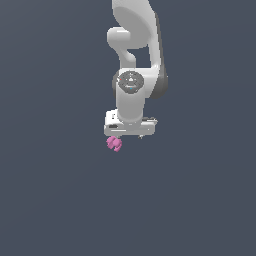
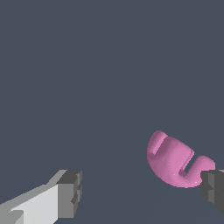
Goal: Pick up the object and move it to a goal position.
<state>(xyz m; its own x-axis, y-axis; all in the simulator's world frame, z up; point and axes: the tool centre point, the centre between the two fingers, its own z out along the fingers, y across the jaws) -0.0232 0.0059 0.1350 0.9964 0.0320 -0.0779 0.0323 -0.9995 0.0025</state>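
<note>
No writing, label, brand, number or sign can be read in either view. The white arm (image 1: pixel 132 65) carries a round dark disc (image 1: pixel 130 81) with faint marks on it, but they are too small and blurred to make out as letters or figures

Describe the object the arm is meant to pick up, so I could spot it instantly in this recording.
Start at the white robot arm against the plain dark grey background and follow it down to its hand. Just below the hand, toward the exterior view's left, sits a tiny lumpy curled object. It is the only bright pink thing in view.
</note>
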